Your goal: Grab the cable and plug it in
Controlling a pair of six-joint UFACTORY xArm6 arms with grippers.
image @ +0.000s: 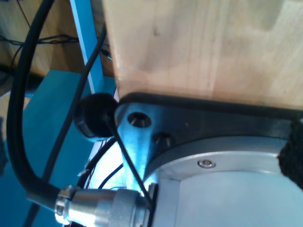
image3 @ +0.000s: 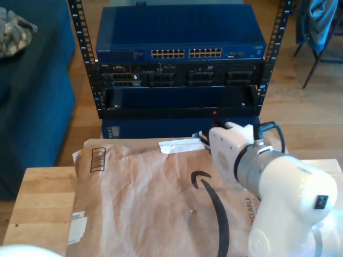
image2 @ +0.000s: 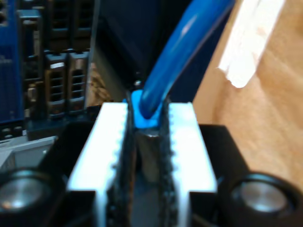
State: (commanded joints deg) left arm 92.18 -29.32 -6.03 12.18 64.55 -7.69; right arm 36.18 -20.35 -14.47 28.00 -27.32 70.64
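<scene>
My second end effector (image2: 144, 142) clamps the blue cable (image2: 175, 52) in front of a network rack.

First wrist view: this camera looks at a pale wooden counter (image: 203, 47) edge, a metal arm base (image: 227, 189) and thick black robot cables (image: 21, 109); my first end effector is apart. Second wrist view: the white ridged pads (image2: 113, 142) are pressed together on the cable's bright blue end, and the cable rises away from them, probably held this way to aim the plug at the blurred ports (image2: 57, 85) just ahead. Exterior view: a white arm (image3: 268, 182) reaches over brown packing paper (image3: 155, 198) toward the blue switch (image3: 179, 35) in the rack.
</scene>
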